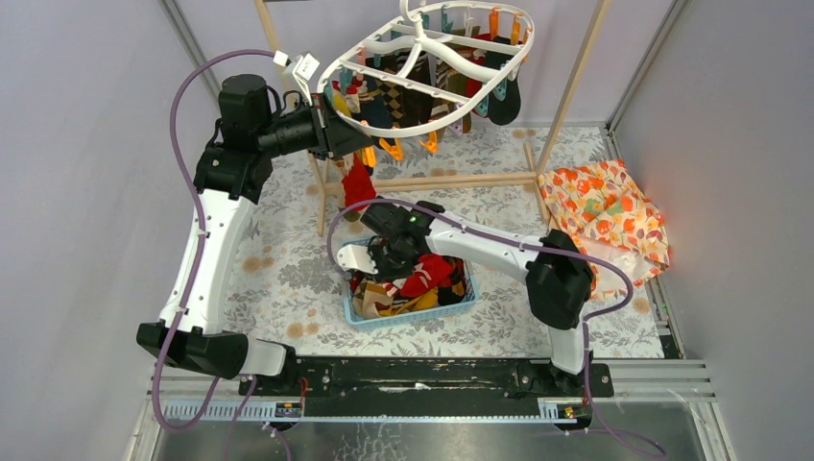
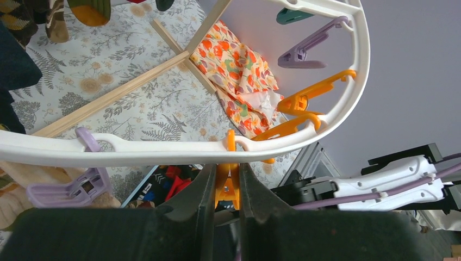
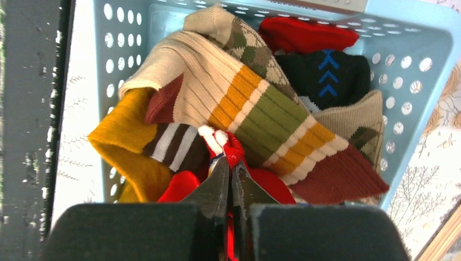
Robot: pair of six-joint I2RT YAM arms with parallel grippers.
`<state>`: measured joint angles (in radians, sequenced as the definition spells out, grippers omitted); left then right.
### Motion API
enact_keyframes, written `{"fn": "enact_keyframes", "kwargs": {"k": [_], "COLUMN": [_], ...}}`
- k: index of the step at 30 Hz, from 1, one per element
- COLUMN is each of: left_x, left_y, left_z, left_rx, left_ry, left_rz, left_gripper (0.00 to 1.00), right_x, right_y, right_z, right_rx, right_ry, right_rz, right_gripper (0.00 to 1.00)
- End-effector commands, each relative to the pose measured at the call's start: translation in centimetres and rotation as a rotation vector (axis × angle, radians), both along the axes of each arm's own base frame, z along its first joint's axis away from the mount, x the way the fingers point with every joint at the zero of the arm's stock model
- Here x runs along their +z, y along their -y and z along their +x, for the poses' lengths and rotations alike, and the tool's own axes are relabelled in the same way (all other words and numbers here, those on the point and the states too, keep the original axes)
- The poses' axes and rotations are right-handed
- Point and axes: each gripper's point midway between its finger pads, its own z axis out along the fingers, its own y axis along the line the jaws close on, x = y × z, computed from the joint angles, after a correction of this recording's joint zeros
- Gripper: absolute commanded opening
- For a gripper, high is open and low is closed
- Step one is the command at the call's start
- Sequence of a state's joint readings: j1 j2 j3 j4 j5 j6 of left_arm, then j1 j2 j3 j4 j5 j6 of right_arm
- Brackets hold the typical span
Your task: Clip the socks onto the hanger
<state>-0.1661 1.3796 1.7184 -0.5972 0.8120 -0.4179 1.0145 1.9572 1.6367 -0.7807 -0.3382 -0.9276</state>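
Note:
The white oval hanger (image 1: pixel 418 127) hangs at the back with several socks clipped under it. My left gripper (image 2: pixel 225 176) is shut on an orange clip (image 2: pixel 227 187) that dangles from the hanger's rim (image 2: pixel 163 149); in the top view this gripper (image 1: pixel 350 134) sits at the hanger's left edge. My right gripper (image 3: pixel 231 171) reaches down into the blue basket (image 3: pixel 429 60) and is shut on a fold of a red sock (image 3: pixel 232 151). Around it lie a striped green-orange-tan sock (image 3: pixel 272 114), a mustard one (image 3: pixel 122 147) and a dark one (image 3: pixel 326 76). The top view shows the right gripper (image 1: pixel 384 264) over the sock pile (image 1: pixel 422 279).
A wooden rail frame (image 1: pixel 432 181) stands under the hanger. An orange floral cloth (image 1: pixel 605 206) lies at the right. A purple clip (image 2: pixel 65 190) and more orange clips (image 2: pixel 304 98) hang along the rim. The basket (image 1: pixel 461 305) sits near the table's front middle.

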Motion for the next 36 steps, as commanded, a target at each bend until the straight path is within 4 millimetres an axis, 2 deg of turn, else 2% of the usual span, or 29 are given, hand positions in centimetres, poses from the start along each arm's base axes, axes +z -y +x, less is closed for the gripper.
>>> {"fn": "enact_keyframes", "kwargs": {"k": [1,4,9,11,12,15,22,27,32,36], "left_x": [1.2,1.3,1.7,1.7,1.7,1.8,2.4,2.2,2.0,2.0], "left_y": [-0.5,-0.5,-0.4,-0.4,-0.3,-0.2,0.3,0.5,0.7,0.7], "left_z": [-1.0,-1.1,-1.4,-1.5,-1.5,-1.5,-2.1,-2.6,-2.7,-2.8], "left_rx": [-0.002,-0.006,-0.014,-0.017,-0.021,-0.033,-0.068,-0.091,-0.107,-0.115], "left_ry": [0.031,0.033,0.039,0.038,0.035,0.029,0.026,0.022,0.008,0.012], "left_rz": [0.005,0.003,-0.002,-0.005,-0.007,-0.018,-0.059,-0.083,-0.091,-0.091], "left_gripper": [0.03,0.03,0.03,0.03,0.03,0.03,0.02,0.02,0.02,0.02], "right_x": [5.3,8.0,14.4,16.8,19.0,21.7,27.2,29.2,30.1,31.2], "right_y": [-0.6,-1.2,-1.2,-0.7,-0.5,1.2,3.6,4.5,3.7,4.1], "right_z": [-0.8,-0.1,0.4,0.6,0.8,0.5,-0.8,0.0,1.4,2.1], "right_rx": [-0.064,-0.219,-0.504,-0.618,-0.660,-0.801,-0.739,-0.631,-0.563,-0.460], "right_ry": [0.011,-0.033,-0.202,-0.285,-0.327,-0.498,-0.803,-0.988,-1.054,-1.095], "right_rz": [0.138,0.276,0.660,0.833,0.948,1.145,1.479,1.617,1.606,1.608], "right_gripper": [0.00,0.00,0.00,0.00,0.00,0.00,0.00,0.00,0.00,0.00]}}
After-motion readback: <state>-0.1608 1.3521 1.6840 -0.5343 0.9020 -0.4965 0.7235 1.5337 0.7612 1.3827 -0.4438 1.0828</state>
